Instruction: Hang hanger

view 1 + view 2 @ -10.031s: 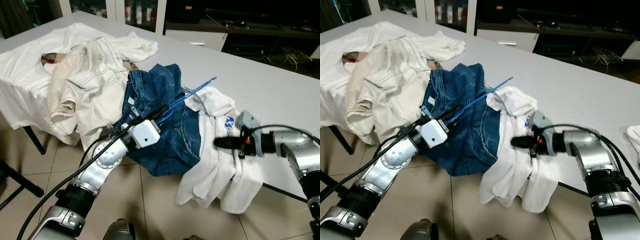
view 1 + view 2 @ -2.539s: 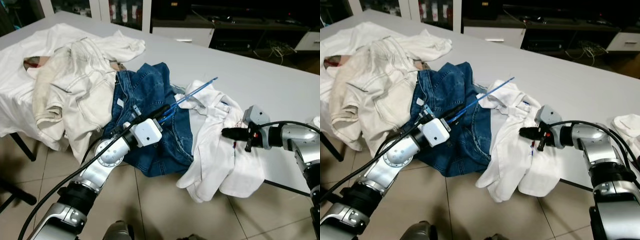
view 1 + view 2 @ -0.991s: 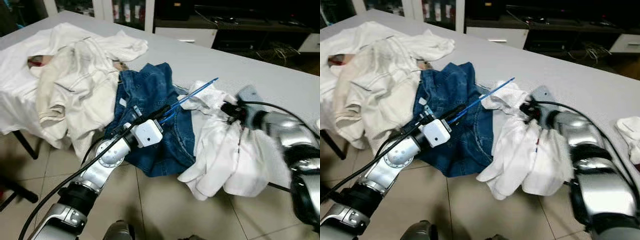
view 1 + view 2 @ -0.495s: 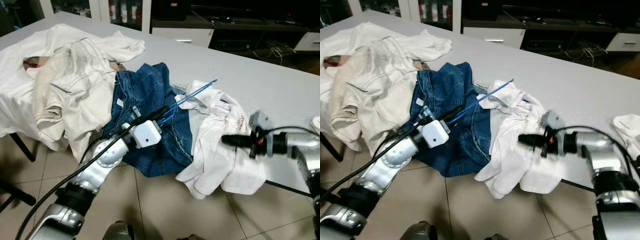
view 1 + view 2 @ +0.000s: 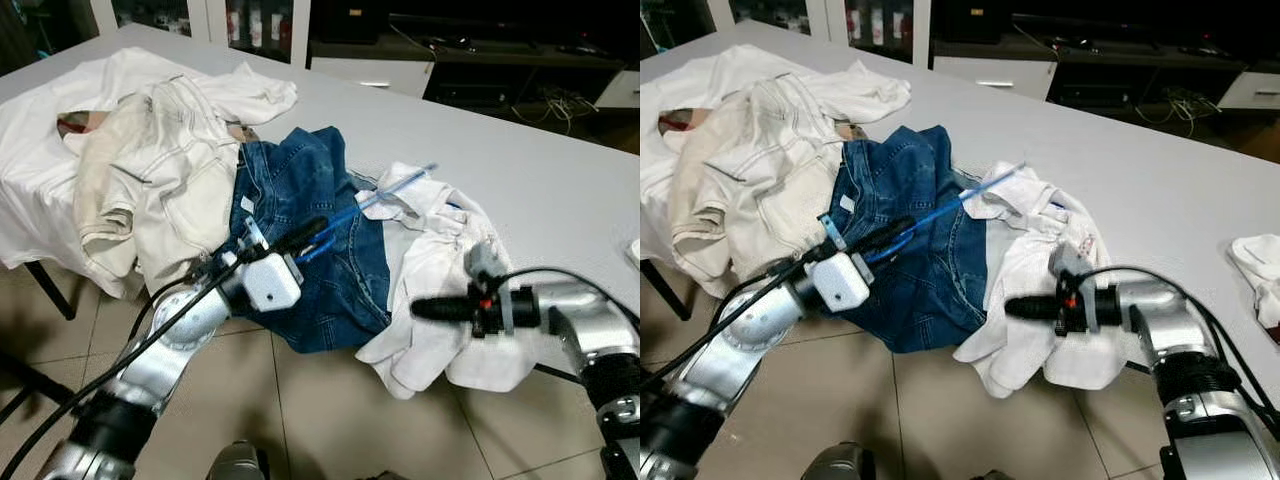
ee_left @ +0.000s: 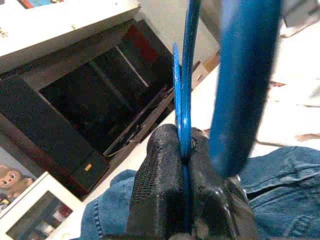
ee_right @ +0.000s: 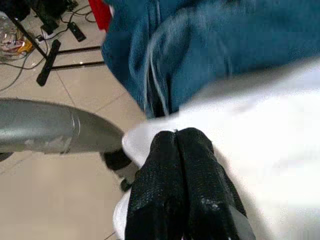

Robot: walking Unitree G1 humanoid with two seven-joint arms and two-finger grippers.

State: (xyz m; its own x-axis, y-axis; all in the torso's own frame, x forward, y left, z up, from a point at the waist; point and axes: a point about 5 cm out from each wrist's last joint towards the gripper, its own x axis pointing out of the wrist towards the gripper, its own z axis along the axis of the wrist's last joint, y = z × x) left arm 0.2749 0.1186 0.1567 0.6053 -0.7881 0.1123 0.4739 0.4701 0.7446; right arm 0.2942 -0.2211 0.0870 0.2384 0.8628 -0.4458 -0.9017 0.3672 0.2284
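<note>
A thin blue hanger (image 5: 385, 195) slants over the blue jeans (image 5: 300, 170) and reaches the collar of a white shirt (image 5: 440, 240). My left gripper (image 5: 305, 232) is shut on the hanger's lower end. In the left wrist view the black fingers (image 6: 155, 175) pinch the blue wire (image 6: 186, 90). My right gripper (image 5: 420, 308) is shut and points left. It lies against the white shirt's lower part, which hangs over the table edge. In the right wrist view its fingers (image 7: 165, 170) are pressed together in front of white cloth (image 7: 270, 150).
The clothes lie on a grey table (image 5: 540, 160): a cream garment (image 5: 150, 170) and a white sheet (image 5: 40, 140) at the left, another white cloth (image 5: 1255, 262) at the far right. Tiled floor (image 5: 330, 410) lies below the front edge. Dark cabinets (image 5: 480, 40) stand behind.
My right gripper has slid left along the shirt's hanging part. My left arm has drawn back a little, still holding the hanger.
</note>
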